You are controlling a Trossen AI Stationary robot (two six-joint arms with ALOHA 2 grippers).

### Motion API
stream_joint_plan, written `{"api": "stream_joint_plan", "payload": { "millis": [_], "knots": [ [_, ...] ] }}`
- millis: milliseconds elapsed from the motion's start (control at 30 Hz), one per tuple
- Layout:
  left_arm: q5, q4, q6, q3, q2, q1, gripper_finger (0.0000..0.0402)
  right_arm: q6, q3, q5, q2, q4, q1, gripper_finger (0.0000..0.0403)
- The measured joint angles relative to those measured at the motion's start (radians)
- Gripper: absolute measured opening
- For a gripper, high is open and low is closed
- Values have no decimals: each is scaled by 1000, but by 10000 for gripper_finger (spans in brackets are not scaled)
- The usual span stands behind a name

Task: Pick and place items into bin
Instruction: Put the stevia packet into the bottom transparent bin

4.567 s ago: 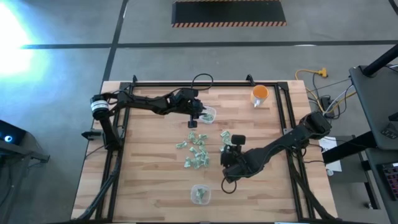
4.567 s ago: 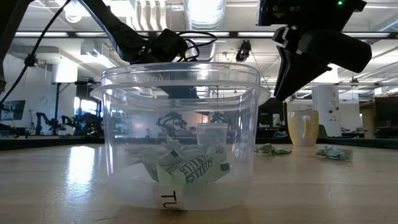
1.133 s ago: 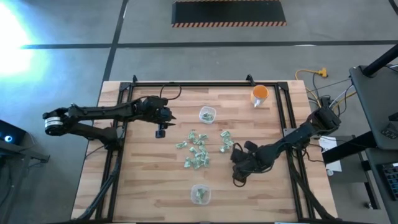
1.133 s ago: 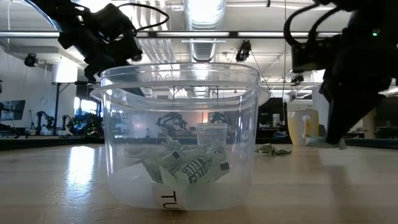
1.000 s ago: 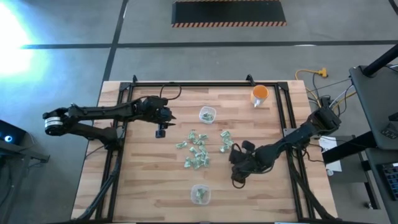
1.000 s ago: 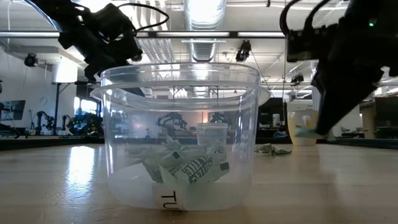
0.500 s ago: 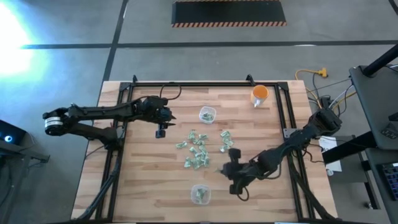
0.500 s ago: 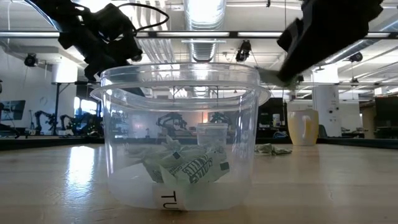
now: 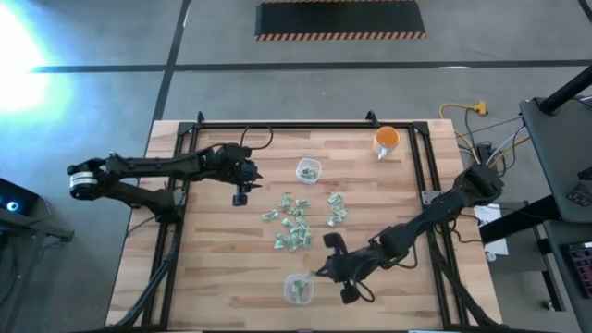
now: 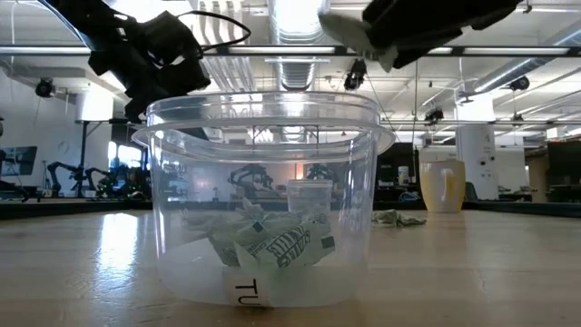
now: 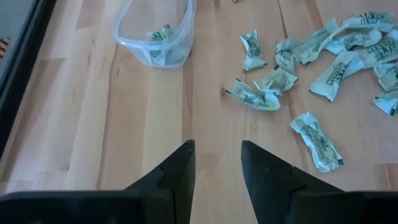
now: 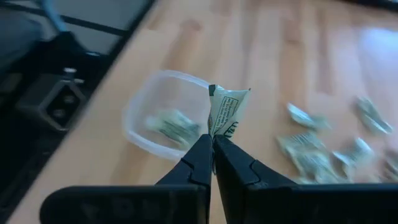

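Observation:
Several pale green-and-white wrapped pieces lie loose mid-table. They show again in the left wrist view as a scatter of pieces. A clear bin near the table's near edge holds some pieces; a second clear bin stands farther back. My right gripper hovers just right of the near bin, shut on one piece. My left gripper hangs open and empty left of the scatter. My right gripper pinches one wrapped piece by its lower end, just at the fingertips. The rest of the piece stands out beyond the fingers, lifted clear of the table. In the low view it shows as a pale bit above the near bin's rim.
An orange cup stands at the far right of the table. Black rails run along the table's edges. Bare wood lies to the left and near side of the scatter. The near bin fills the low view.
My right gripper has risen from the table beside the scatter and travelled toward the near edge and leftward, to the near bin, carrying the wrapped piece lifted clear. The left arm has moved leftward, away from the far bin.

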Motion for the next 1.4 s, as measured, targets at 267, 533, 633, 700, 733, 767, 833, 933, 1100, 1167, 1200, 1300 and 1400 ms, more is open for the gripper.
{"api": "stream_joint_plan", "payload": {
  "millis": [267,533,633,700,733,767,833,933,1100,1167,1200,1300,1400],
  "knots": [
    [0,18,0,2,13,0,114,-62,28,-63,28,58,0,9],
    [0,18,0,2,13,1,114,-157,78,-159,122,124,-4,9],
    [0,17,0,2,13,1,114,-181,122,-168,163,101,-7,9],
    [0,17,0,2,13,1,114,-195,159,-168,182,74,-8,9],
    [0,16,0,2,13,1,114,-202,173,-167,186,62,-8,9],
    [0,17,0,2,13,1,114,-206,189,-166,193,56,-8,9],
    [0,16,0,2,14,1,114,-218,210,-167,204,61,-8,9],
    [0,17,0,2,14,1,114,-233,227,-168,230,50,-11,9],
    [0,16,0,2,14,1,114,-232,244,-166,253,18,-24,9],
    [0,17,0,2,14,1,114,-221,253,-165,259,-2,-32,9],
    [0,16,0,1,14,1,114,-213,254,-162,260,-7,-35,9],
    [0,16,0,1,13,1,114,-188,260,-161,260,-18,-43,9],
    [0,18,0,1,13,1,114,-179,258,-159,260,-23,-45,9]
  ]
}}
